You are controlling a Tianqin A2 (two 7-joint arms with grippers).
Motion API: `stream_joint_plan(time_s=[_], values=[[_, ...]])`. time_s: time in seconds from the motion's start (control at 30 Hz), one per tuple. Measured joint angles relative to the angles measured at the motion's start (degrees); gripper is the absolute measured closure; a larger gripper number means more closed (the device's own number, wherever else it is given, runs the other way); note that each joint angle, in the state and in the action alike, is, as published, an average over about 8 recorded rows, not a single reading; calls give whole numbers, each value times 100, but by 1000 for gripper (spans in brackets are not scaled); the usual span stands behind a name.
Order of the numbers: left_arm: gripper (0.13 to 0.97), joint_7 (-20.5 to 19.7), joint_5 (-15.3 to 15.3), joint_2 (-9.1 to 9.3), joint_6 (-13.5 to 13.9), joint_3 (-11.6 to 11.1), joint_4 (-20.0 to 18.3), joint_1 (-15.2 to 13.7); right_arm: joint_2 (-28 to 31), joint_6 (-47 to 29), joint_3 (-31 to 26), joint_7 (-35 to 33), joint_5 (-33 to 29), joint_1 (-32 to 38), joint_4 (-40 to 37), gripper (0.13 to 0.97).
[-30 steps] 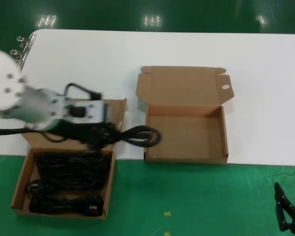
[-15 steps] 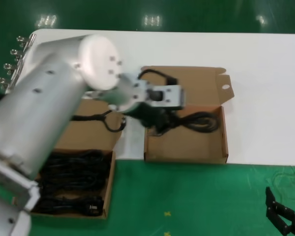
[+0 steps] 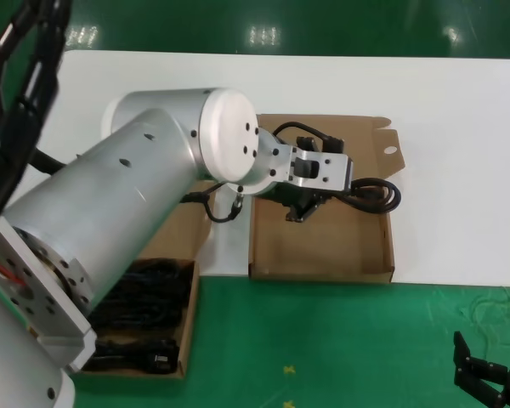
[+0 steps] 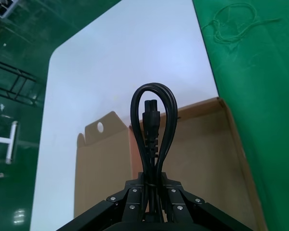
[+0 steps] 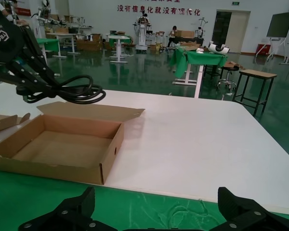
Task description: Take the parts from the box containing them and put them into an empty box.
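Observation:
My left gripper (image 3: 303,206) is shut on a black power cord (image 3: 374,195) and holds it above the empty box (image 3: 323,248), whose lid flap has a small oval hole (image 3: 389,150). In the left wrist view the cord's loop and plug (image 4: 152,130) stick out from the closed fingers over the box floor (image 4: 202,159). The box containing the other cords (image 3: 189,319) sits at the near left, partly hidden by my left arm; several black cords (image 3: 149,285) lie in it. My right gripper (image 3: 493,382) is open and empty, parked low at the right over the green mat.
The boxes straddle the front edge of the white table (image 3: 459,127) and the green mat (image 3: 323,340). A thin loose string (image 3: 501,310) lies on the mat near the right gripper. My left arm covers much of the left side.
My left gripper has carried the cord to the right, from above the full box to above the empty box. The right gripper has barely shifted.

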Motion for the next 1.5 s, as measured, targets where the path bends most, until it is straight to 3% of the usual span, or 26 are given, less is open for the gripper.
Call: stream_joint_plan(time_s=[0.2,0.5,0.8,1.03,1.17,1.23,1.3,1.5], values=[[883,62,3,11,-182,76,-21,68,0,0,0,0,0,0,0,198],[834,176,-37,13,-143,92,96,110,0,0,0,0,0,0,0,146],[715,803,-924,-28,-295,-41,145,218,0,0,0,0,0,0,0,129],[580,892,-1059,-61,-355,-147,58,333,0,0,0,0,0,0,0,129],[478,863,-1102,-105,-461,-320,-122,571,0,0,0,0,0,0,0,129],[478,840,-1133,-138,-539,-446,-253,747,0,0,0,0,0,0,0,129],[478,814,-1169,-175,-627,-590,-403,944,0,0,0,0,0,0,0,129],[339,730,-1287,-301,-924,-1072,-904,1615,0,0,0,0,0,0,0,129]])
